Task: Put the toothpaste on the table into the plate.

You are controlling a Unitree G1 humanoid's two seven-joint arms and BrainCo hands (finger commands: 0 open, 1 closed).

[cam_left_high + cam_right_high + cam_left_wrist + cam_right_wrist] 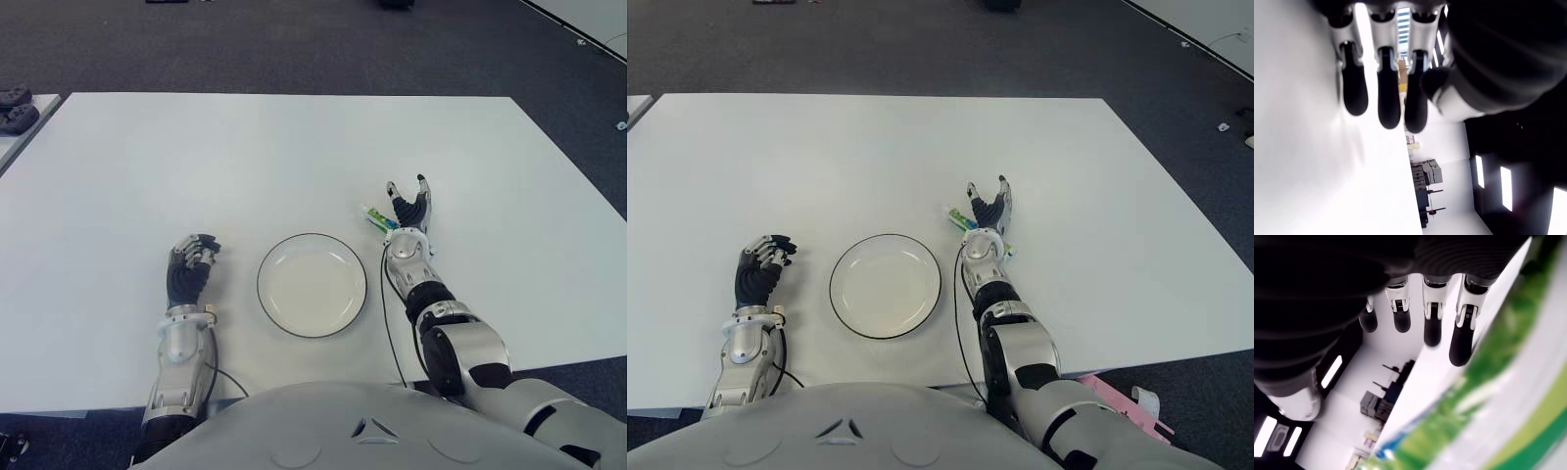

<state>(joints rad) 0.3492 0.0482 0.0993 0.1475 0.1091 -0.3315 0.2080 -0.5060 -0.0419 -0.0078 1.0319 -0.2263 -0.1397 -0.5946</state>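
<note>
The green and white toothpaste tube lies on the white table, just right of the plate's far edge. My right hand is over it with the fingers straight and spread, the thumb out to the left, holding nothing. Part of the tube is hidden under the palm; in the right wrist view the tube fills the space close beneath the palm, with the fingertips reaching beyond it. The white plate with a dark rim sits empty near the table's front edge. My left hand shows left of the plate, fingers loosely bent, holding nothing.
Dark carpet surrounds the table. A second table edge with dark objects shows at the far left. A cable runs along my right forearm.
</note>
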